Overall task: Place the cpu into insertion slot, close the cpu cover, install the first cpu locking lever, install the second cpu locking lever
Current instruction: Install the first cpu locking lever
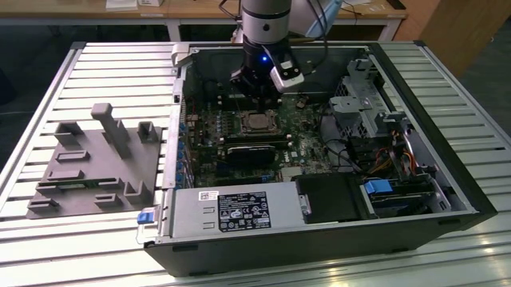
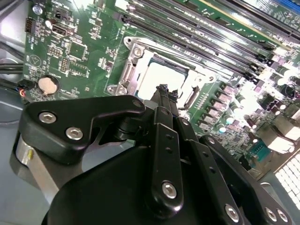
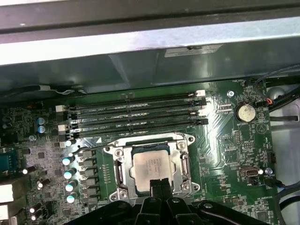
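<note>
my gripper [image 3: 159,184] sits pressed together on nothing just above the cpu [image 3: 150,164]; light, fragile chip, I'd say edges only

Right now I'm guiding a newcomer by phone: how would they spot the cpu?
Inside the open computer case lies a green motherboard. Beside its long black memory slots sits the silvery cpu cover. The cpu is the flat pale-silver square in that frame's window, the only plain metal square there.
</note>
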